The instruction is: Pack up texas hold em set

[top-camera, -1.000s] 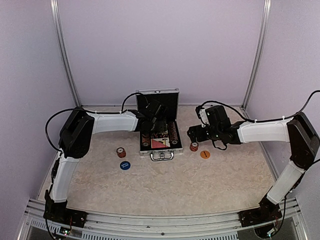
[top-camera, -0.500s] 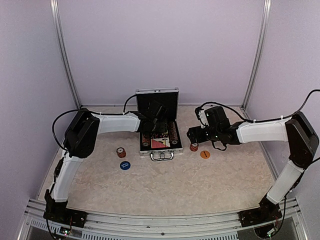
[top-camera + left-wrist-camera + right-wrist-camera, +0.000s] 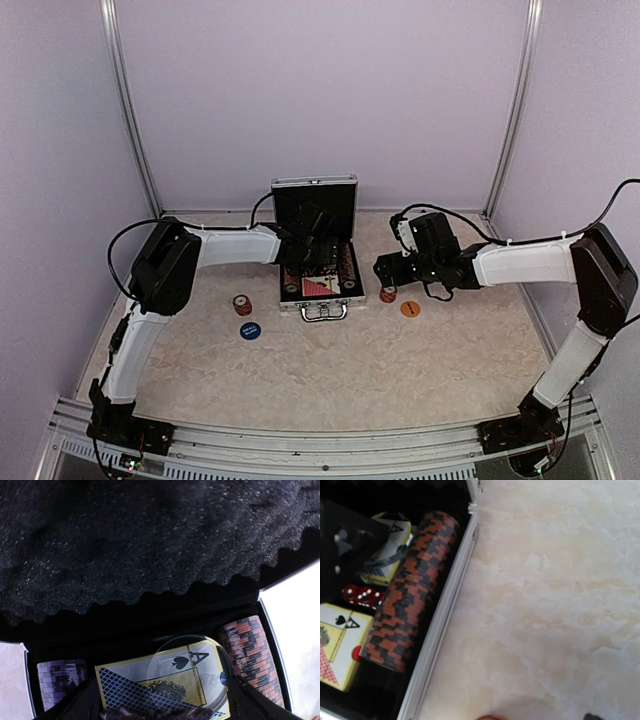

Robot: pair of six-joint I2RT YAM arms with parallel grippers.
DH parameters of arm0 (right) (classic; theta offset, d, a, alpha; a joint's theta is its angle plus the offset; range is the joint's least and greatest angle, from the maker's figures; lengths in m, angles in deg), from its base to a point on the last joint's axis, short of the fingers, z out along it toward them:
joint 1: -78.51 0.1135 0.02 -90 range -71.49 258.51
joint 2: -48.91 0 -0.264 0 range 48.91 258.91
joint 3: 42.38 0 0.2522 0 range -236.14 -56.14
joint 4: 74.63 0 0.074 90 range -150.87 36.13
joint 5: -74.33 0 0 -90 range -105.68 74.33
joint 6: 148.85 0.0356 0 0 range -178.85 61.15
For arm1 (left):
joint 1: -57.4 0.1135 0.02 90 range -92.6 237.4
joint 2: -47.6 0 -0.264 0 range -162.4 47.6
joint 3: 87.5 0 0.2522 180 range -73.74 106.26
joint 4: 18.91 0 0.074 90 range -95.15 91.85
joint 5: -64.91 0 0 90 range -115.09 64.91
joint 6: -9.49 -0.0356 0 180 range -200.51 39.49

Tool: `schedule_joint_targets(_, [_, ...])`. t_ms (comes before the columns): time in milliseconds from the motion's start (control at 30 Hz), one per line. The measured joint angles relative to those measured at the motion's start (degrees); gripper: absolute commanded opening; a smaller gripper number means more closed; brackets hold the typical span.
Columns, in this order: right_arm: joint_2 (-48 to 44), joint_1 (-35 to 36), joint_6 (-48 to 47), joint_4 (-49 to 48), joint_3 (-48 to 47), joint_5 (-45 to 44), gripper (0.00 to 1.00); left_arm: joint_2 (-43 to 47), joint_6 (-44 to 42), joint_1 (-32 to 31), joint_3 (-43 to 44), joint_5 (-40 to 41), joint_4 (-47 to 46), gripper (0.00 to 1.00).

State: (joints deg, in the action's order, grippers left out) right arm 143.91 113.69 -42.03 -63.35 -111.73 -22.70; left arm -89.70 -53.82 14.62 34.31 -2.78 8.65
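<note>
Silver ribbed aluminium marks the case [image 3: 321,303], which sits open in the middle of the surface [image 3: 330,390], its foam-lined lid [image 3: 315,205] standing upright on the far side and its metal handle [image 3: 323,313] turned toward the arm bases. Its long axis runs left to right and the opening faces upward; the row of orange-red chips [image 3: 412,590] inside lies crosswise to that, near to far. We judge the step in hand to be filling the case. The left fingers [image 3: 255,706] hang inside it, spread apart and gripping nothing, with a clear round disc [image 3: 200,650] lying on the blue deck [image 3: 125,687] between them. The right fingers [image 3: 384,268] hover just beside the case's right wall, also parted, and we see nothing held there. Outside the case lie a short chip stack [image 3: 388,294] and an orange button [image 3: 410,309] to the right, and another short stack [image 3: 242,304] and a blue button [image 3: 250,330] to the left. The next move, we think, calls for lowering the right fingers squarely over the nearby stack, pinching it without toppling it, and carrying it into the case; the lid can close only once every piece is in.
</note>
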Motion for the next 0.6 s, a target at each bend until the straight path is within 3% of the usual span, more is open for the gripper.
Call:
schedule_joint_targets(100, [0.02,0.0,0.0,0.0,0.0,0.0,0.88,0.0,-0.02,0.02,0.0,-0.68,-0.22,0.99])
schedule_joint_targets(267, [0.07,0.0,0.02,0.0,0.0,0.2,0.88,0.87,0.02,0.0,-1.03,-1.2,-0.79,0.99])
schedule_joint_targets(600, [0.13,-0.02,0.0,0.0,-0.02,0.63,0.88,10.32,-0.22,-1.33,-11.45,1.01,-2.97,0.98])
